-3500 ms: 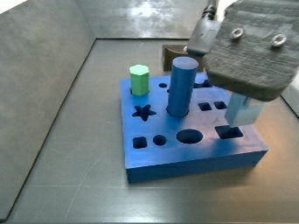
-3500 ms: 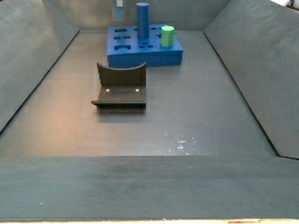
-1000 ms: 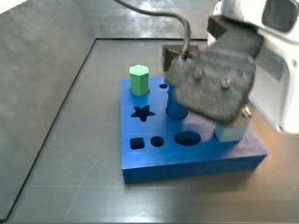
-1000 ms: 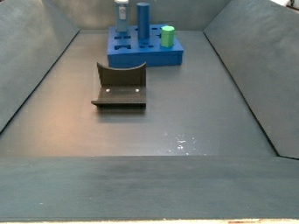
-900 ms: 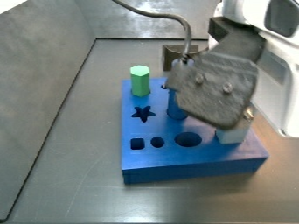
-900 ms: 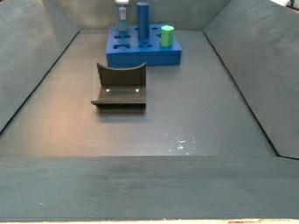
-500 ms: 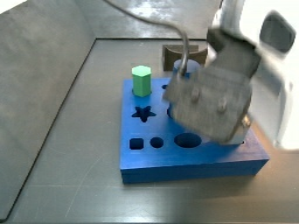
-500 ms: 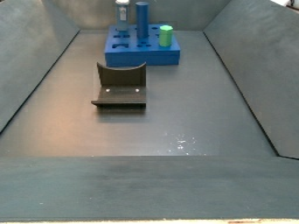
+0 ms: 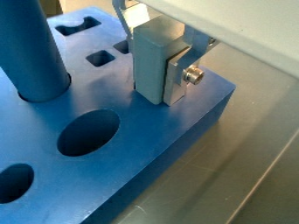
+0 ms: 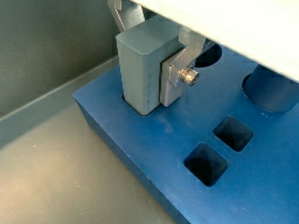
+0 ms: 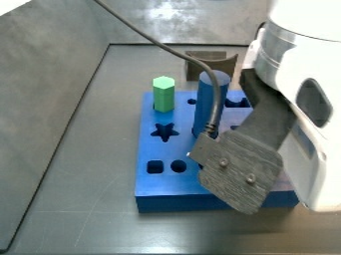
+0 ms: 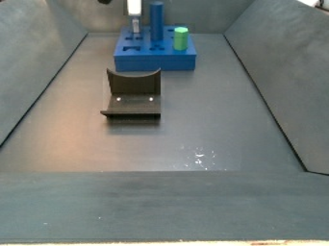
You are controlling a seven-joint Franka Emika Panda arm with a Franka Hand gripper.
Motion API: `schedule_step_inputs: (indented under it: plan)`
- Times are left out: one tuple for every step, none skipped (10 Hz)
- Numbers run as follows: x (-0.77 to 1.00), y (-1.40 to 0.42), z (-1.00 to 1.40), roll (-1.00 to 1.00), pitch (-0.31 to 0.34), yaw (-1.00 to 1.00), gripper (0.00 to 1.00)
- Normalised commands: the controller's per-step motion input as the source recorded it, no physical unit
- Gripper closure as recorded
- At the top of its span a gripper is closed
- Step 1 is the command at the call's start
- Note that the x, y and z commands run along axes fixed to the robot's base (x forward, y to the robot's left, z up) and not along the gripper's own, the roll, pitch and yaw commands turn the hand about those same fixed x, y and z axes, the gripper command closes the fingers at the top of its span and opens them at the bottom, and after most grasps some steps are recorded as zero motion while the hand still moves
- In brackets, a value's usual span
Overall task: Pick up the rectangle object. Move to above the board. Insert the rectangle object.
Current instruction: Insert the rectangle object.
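Grey tray floor (image 10: 47, 131) — we are watching gripper (image 9: 163, 66) clamping rectangle object (image 10: 142, 66) upright, base touching board (image 9: 152, 166) near corner. Judging insertion step underway — next: pressing straight down, then releasing.

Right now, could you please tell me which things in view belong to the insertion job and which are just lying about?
Belonging to the job:
- the rectangle object, clamped in the hand at the board's corner
- the board

Just lying about:
- the dark-blue cylinder, standing in the board
- the green hexagonal peg, also in the board
- the fixture, on the floor
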Motion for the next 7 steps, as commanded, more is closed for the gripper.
schedule_step_inputs:
  plan:
    - [0.02,-0.02,-0.35,0.25,0.249,-0.04,1.0]
    - [0.0,0.0,0.0,0.0,0.009,0.0,1.0]
    - [0.11,0.0,0.0,0.0,0.186,0.0,1.0]
    - [0.2,-0.02,-0.11,0.0,0.583,-0.03,1.0]
    - [0.08,-0.06,0.0,-0.23,1.0,-0.23,1.0]
    - [0.31,0.0,-0.13,-0.22,0.886,-0.17,1.0]
    - [0.01,0.0,0.0,0.0,0.006,0.0,1.0]
